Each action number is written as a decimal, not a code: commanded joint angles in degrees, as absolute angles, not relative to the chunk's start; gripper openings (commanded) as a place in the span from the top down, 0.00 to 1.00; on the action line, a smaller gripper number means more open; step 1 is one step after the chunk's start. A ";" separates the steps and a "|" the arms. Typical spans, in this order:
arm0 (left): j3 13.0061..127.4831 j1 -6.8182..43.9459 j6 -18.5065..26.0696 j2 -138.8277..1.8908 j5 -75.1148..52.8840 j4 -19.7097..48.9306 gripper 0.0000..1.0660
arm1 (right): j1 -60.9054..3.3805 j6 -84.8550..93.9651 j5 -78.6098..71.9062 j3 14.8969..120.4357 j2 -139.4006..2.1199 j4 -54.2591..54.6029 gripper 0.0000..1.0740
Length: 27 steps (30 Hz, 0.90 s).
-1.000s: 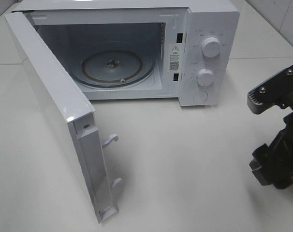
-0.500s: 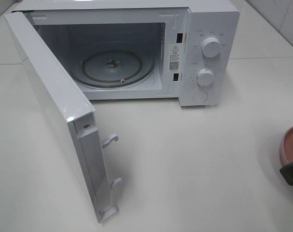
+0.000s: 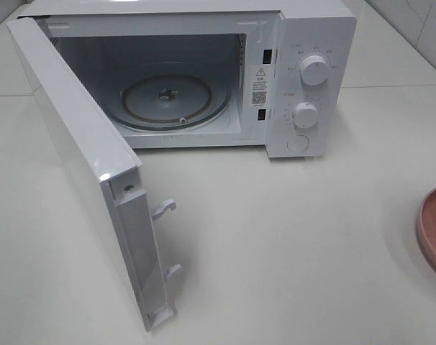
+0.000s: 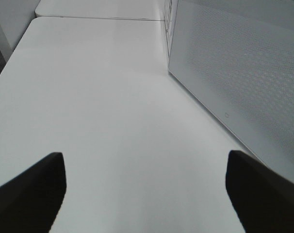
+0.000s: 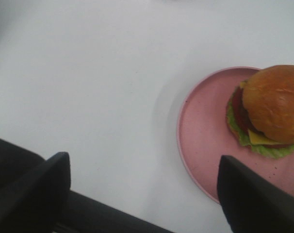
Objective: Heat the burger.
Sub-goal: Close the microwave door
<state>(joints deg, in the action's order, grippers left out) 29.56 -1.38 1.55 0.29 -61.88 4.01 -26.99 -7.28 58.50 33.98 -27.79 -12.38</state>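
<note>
The burger (image 5: 275,102), with a golden-brown bun, green lettuce and cheese, sits on a pink plate (image 5: 205,131) in the right wrist view. My right gripper (image 5: 142,194) hovers open above the white table beside the plate, one dark fingertip over the plate's near rim, and holds nothing. In the exterior view only the plate's edge (image 3: 435,230) shows at the far right, and the burger and both grippers are out of frame. My left gripper (image 4: 144,189) is open over bare table next to the microwave door (image 4: 234,82).
The white microwave (image 3: 304,43) stands at the back with its door (image 3: 74,158) swung wide toward the front left. Its glass turntable (image 3: 167,100) is bare. Two knobs (image 3: 315,70) are on the right panel.
My right arm has drawn back off the right edge of the exterior view, uncovering the pink plate's rim. The microwave and its door have not moved.
</note>
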 commanded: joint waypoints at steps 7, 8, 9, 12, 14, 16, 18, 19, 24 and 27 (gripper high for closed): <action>29.56 -1.49 1.26 0.57 -61.19 4.13 0.23 | -14.15 -4.01 56.32 32.14 -16.84 -9.05 0.27; 29.56 -1.49 1.26 0.57 -61.19 4.13 0.23 | -11.80 -3.04 55.98 32.14 -14.27 -8.65 0.28; 29.56 -1.49 1.26 0.57 -61.19 4.13 0.23 | -10.60 -2.52 55.92 32.14 -13.12 -8.48 0.28; 29.56 -1.49 1.26 0.57 -61.19 4.13 0.23 | -7.56 -1.66 55.92 32.03 -9.91 -8.14 0.29; 29.56 -1.49 1.26 0.57 -61.19 4.13 0.23 | -6.25 -1.78 55.98 31.46 -7.96 -7.68 0.29; 29.56 -1.49 1.26 0.57 -61.19 4.13 0.23 | -5.16 -1.72 55.92 30.31 -5.84 -6.93 0.29; 29.56 -1.49 1.26 0.57 -61.19 4.13 0.23 | -4.58 -1.72 55.75 29.56 -4.87 -6.53 0.29; 29.56 -1.49 1.26 0.57 -61.19 4.13 0.23 | -3.55 -1.72 55.00 28.25 -3.21 -6.02 0.29; 29.56 -1.49 1.26 0.57 -61.19 4.13 0.23 | -1.20 -1.66 55.12 27.96 -0.52 -6.02 0.29; 29.56 -1.49 1.26 0.57 -61.19 4.13 0.23 | -0.06 -1.66 55.12 27.96 1.43 -5.56 0.29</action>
<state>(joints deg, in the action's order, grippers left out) 29.56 -1.38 1.55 0.29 -61.88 4.01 -0.52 -2.41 55.52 28.07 0.11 -6.02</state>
